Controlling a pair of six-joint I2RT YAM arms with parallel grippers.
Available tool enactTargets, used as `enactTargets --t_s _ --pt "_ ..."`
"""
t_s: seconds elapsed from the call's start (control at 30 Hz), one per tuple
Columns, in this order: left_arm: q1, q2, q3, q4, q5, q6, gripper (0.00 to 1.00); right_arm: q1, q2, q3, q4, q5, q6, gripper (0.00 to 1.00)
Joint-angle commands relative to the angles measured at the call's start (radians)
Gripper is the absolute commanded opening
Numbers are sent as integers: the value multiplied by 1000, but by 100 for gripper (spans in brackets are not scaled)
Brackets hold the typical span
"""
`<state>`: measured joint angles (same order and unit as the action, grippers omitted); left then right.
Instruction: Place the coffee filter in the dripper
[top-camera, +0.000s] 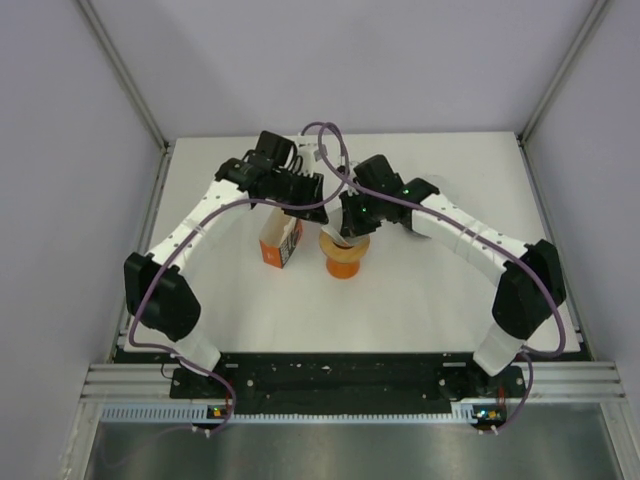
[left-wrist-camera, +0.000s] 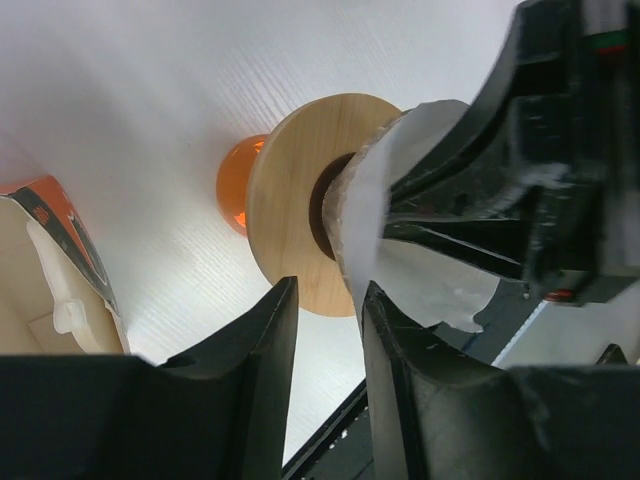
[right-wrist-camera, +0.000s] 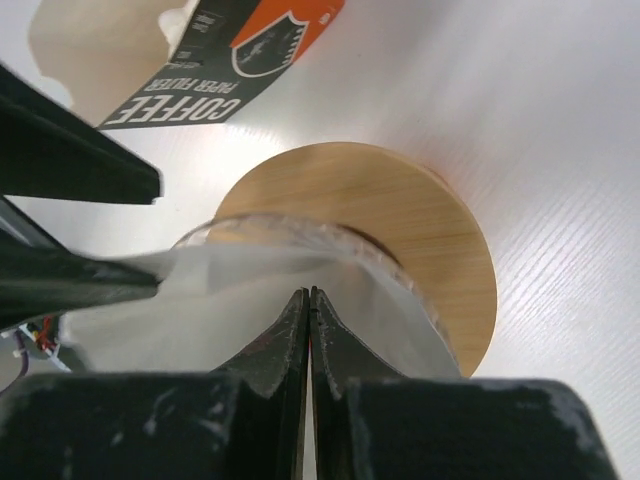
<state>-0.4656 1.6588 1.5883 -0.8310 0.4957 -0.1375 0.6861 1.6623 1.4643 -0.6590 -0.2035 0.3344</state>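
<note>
Right wrist: coffee filter (right-wrist-camera: 200, 295) pinched in right gripper (right-wrist-camera: 309, 297)

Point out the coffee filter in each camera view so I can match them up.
Left wrist: coffee filter right of centre, white paper pinched by the right gripper, against the dripper's wooden collar.
Right wrist: across the middle, in front of the wooden collar.
Top external: not discernible, hidden under the right gripper above the wooden collar.
Shared landmark: the wooden collar.
</note>
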Motion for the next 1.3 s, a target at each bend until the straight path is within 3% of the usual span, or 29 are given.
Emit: enactTargets --t_s 0.0,0.27,0.5,0.73,1.13,1.2,1.27 --pt "21 -4 73 -14 67 -34 41 21 46 45 -14 65 -6 0" --pt "53 -13 73 -46 72 -91 56 49 96 122 -80 148 -11 0" --pt "53 -62 -1 12 87 -244 60 105 192 249 -163 249 -2 0" --pt "51 -59 -85 64 115 -344 62 113 224 266 -177 263 20 0" --pt "48 -8 -30 81 70 -356 56 128 240 274 -177 259 18 0" --pt "48 1 -28 78 60 -355 48 127 240 275 -175 260 15 0" --pt "50 6 -28 67 53 -352 30 127 237 277 -177 259 12 0"
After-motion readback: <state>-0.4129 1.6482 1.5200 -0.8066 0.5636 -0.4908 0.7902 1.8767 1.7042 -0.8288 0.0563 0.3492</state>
